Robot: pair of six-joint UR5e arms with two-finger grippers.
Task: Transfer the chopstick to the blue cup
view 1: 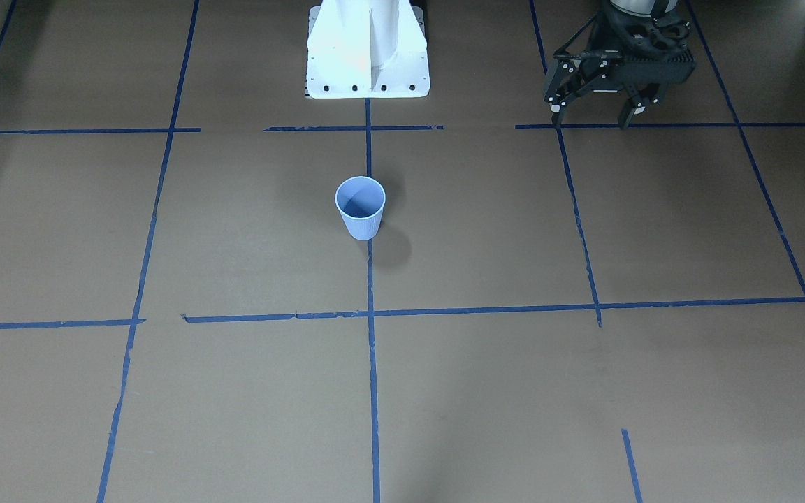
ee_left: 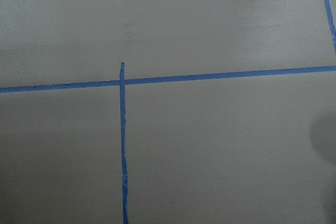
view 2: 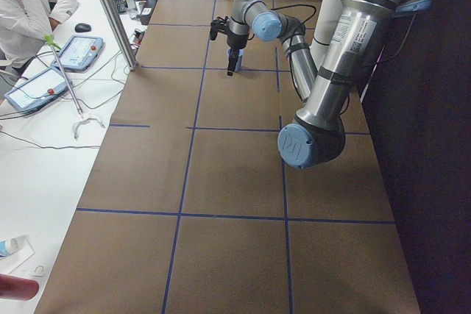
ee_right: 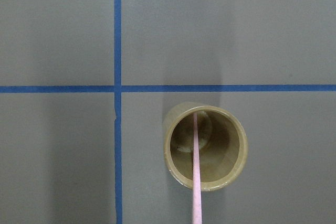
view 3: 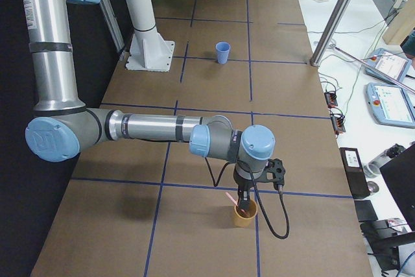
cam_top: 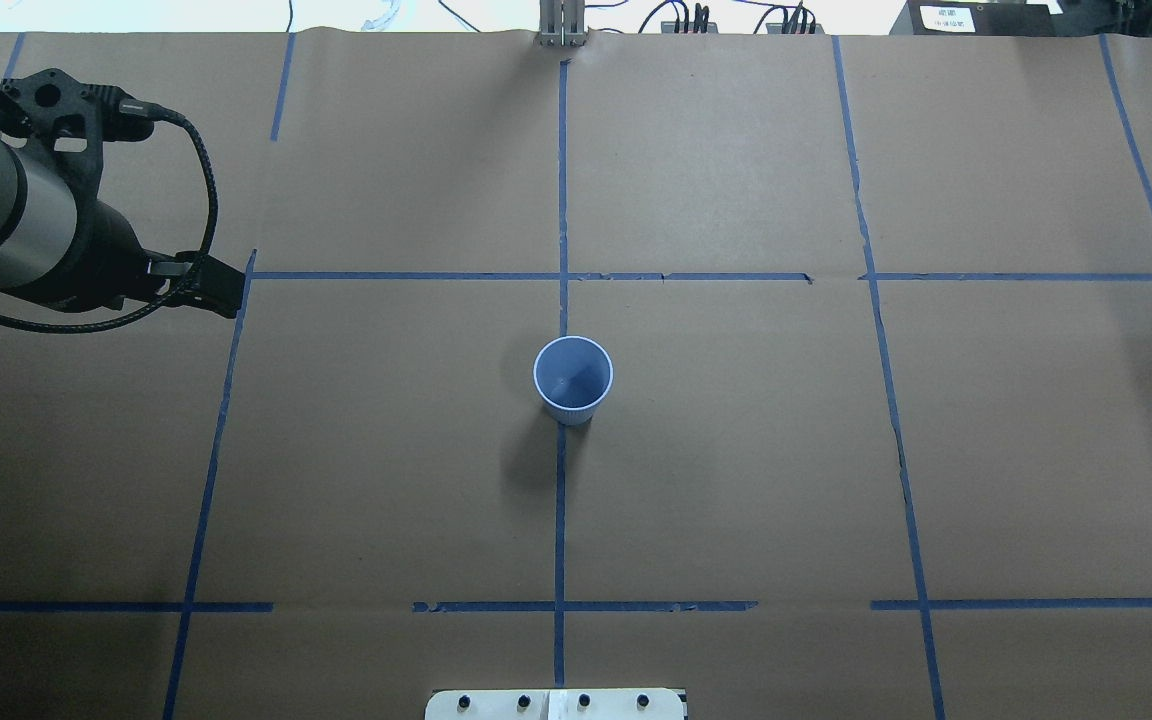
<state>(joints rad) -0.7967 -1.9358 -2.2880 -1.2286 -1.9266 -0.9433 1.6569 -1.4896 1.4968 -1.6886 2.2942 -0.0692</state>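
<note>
The blue cup stands upright and empty at the table's middle, on a tape line. The pale pink chopstick leans inside a tan cup near the table's right end. My right gripper hangs right over that tan cup's mouth beside the chopstick; I cannot tell whether it is open or shut. Its fingers do not show in the right wrist view. My left gripper hovers open and empty over the middle of the table's depth, well left of the blue cup.
The white robot base stands behind the blue cup. Blue tape lines cross the brown table. A side table with tablets, cables and a metal post runs along the far edge, where a seated person shows.
</note>
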